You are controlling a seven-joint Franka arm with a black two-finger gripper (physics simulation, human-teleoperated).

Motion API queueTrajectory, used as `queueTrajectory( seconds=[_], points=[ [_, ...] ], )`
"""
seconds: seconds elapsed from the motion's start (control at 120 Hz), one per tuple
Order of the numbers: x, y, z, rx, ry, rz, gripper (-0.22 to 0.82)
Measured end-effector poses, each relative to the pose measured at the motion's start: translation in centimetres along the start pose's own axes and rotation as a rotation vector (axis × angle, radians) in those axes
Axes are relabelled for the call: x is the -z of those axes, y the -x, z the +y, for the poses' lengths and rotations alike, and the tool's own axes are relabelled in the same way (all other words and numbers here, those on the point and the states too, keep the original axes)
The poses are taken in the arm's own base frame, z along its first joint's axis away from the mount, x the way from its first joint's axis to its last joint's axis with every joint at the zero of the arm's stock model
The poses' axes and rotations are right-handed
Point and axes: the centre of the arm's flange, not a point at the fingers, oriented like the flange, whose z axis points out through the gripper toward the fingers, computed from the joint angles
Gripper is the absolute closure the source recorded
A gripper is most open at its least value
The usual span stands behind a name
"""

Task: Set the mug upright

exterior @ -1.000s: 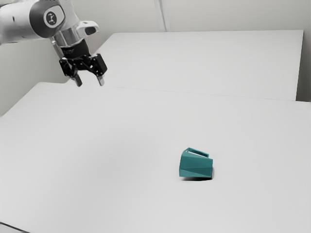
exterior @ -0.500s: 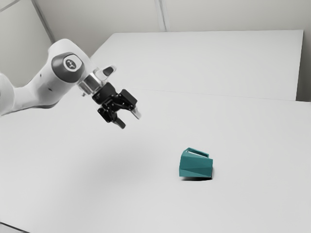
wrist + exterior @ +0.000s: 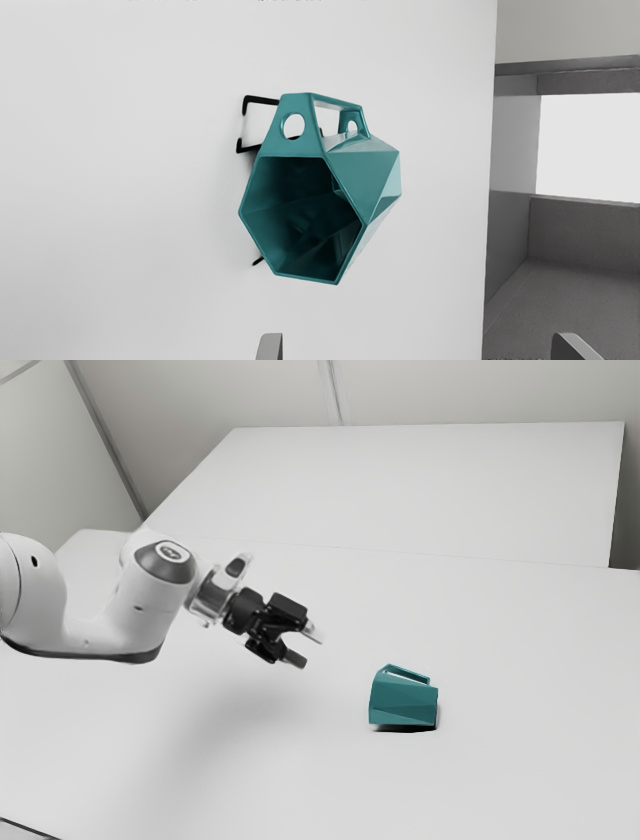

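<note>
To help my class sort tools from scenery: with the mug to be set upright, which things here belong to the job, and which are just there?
Belong to the job:
- mug, lying on its side
- claw, open and apart from the mug

Just there:
- table, under the mug
- wall, behind
- bright opening, beyond the table

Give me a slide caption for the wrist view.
Teal faceted mug lying on its side on a pale tabletop, mouth facing the camera.

Mug [image 3: 403,703] on its side on table [image 3: 520,780], mouth toward gripper [image 3: 311,649]; gripper at exterior view's left of mug, apart.
</note>
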Motion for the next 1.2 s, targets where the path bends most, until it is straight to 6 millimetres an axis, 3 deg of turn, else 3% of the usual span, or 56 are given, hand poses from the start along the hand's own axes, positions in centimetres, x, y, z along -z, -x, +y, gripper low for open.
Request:
queueTrajectory(
  seconds=[0.242, 0.55, 0.908, 1.2],
  points=[
    [-4.0, 0.1, -1.7, -0.070, 0.075, 0.002, 0.02],
    [-7.1, 0.0, -4.5, -0.124, 0.139, 0.033, 0.02],
    [-10.6, 0.5, -3.5, -0.239, 0.197, 0.043, 0.03],
    [-12.0, 0.9, -2.5, -0.318, 0.210, 0.034, 0.03]
  ],
)
